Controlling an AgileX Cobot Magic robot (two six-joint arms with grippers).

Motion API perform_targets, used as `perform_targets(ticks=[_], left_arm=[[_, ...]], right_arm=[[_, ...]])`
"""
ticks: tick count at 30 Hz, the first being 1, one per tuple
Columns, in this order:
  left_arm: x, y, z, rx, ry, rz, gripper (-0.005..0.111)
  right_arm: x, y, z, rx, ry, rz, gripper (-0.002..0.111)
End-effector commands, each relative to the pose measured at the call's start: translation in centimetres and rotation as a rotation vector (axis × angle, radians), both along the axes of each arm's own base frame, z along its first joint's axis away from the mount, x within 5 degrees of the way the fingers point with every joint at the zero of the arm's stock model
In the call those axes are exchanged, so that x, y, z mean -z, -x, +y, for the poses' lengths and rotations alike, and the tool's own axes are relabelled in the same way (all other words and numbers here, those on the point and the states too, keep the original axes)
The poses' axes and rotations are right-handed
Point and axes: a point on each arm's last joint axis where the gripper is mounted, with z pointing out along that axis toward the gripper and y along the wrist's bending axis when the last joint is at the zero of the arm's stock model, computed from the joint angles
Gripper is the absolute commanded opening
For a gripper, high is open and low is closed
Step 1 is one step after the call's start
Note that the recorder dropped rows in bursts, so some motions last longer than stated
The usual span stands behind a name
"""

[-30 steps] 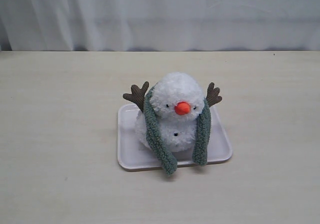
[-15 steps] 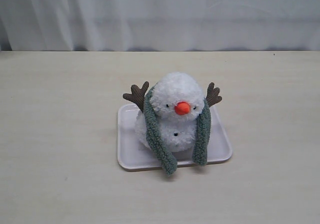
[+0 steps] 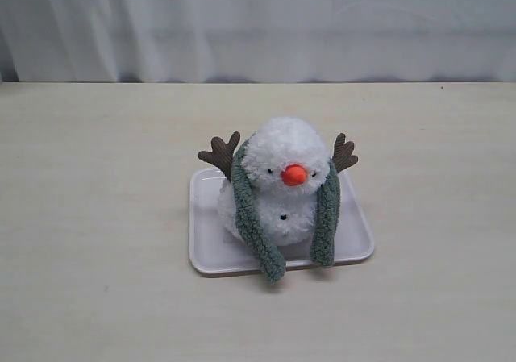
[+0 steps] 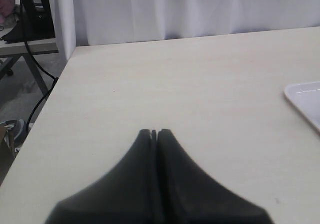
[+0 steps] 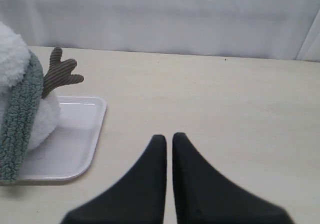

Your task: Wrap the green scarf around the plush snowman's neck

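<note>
The plush snowman (image 3: pixel 282 186) sits upright on a white tray (image 3: pixel 208 249) in the middle of the table. The green scarf (image 3: pixel 253 217) is draped behind its head, and both ends hang down the front on either side of the face, past the tray's front edge. The neck groove is mostly covered by the scarf and fluff. Neither gripper shows in the exterior view. My left gripper (image 4: pixel 154 132) is shut and empty over bare table, left of the tray corner (image 4: pixel 305 97). My right gripper (image 5: pixel 169 136) is shut with a thin slit between its fingers, empty, right of the snowman (image 5: pixel 17 84) and scarf (image 5: pixel 20 119).
A white curtain (image 3: pixel 258 23) hangs behind the table's far edge. The table's left edge (image 4: pixel 50 99) drops off to the floor, where a stand and cables (image 4: pixel 30 19) are seen. Brown antler arms (image 3: pixel 219 153) stick out on both sides of the snowman.
</note>
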Motion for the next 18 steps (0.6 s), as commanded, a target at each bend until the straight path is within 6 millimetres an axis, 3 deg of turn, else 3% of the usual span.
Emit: perform_targets(ticks=[1,18], left_arm=[[0.0,-0.01,0.0,-0.001,0.005,-0.01,0.0],[0.0,-0.01,0.0,-0.001,0.005,-0.01,0.0]], right_arm=[[0.26,0.08,-0.08,0.009,0.006,0.024,0.004],[0.34,0.1,-0.09,0.01,0.007,0.033,0.004]])
